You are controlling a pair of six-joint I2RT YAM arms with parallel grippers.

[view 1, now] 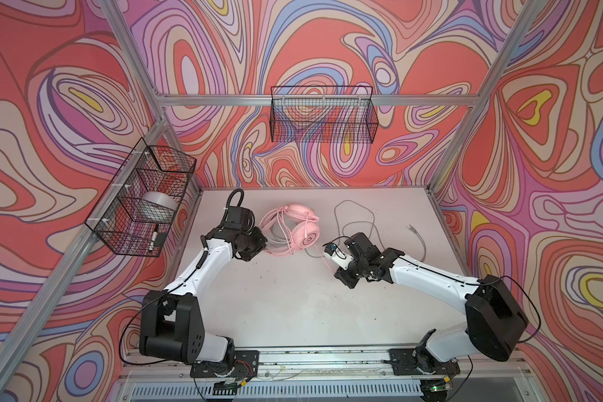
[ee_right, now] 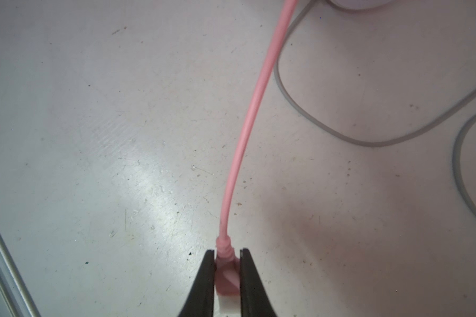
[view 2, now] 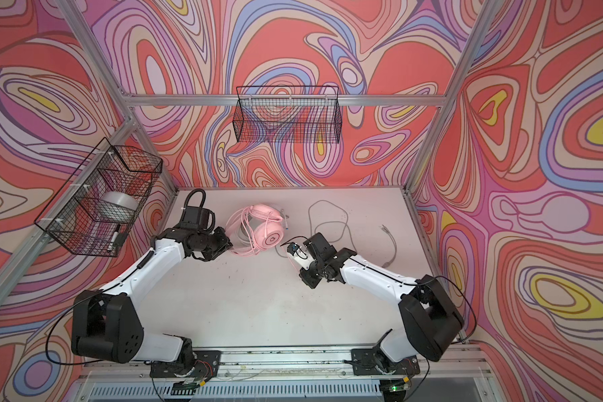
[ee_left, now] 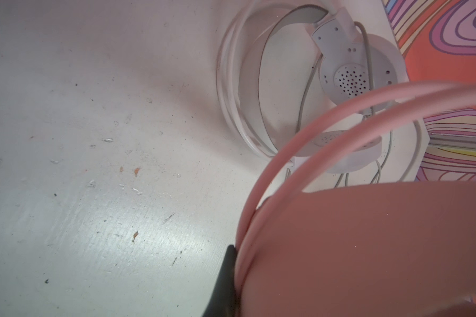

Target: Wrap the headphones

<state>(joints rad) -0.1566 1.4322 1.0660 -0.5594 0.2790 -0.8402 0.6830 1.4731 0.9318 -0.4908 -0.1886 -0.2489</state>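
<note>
The pink headphones (view 1: 305,236) (view 2: 270,238) lie at the back middle of the table, with loops of their pink cable (ee_right: 248,123) around them. My left gripper (view 1: 264,245) (view 2: 231,245) is shut on them at their left side; in its wrist view one black finger (ee_left: 226,274) presses against the pink strands. The white headphones (ee_left: 349,74) lie just beyond, mostly hidden under the pink ones in both top views. Their grey cable (view 1: 357,212) (ee_right: 327,129) sprawls loose to the right. My right gripper (view 1: 329,268) (ee_right: 227,251) is shut on the pink cable's plug, right of the earcup.
A wire basket (view 1: 140,202) on the left wall holds a tape roll (view 1: 159,209) and a marker (view 1: 155,236). Another wire basket (view 1: 322,115) hangs on the back wall. The grey cable's plug end (view 1: 411,228) lies near the table's right edge.
</note>
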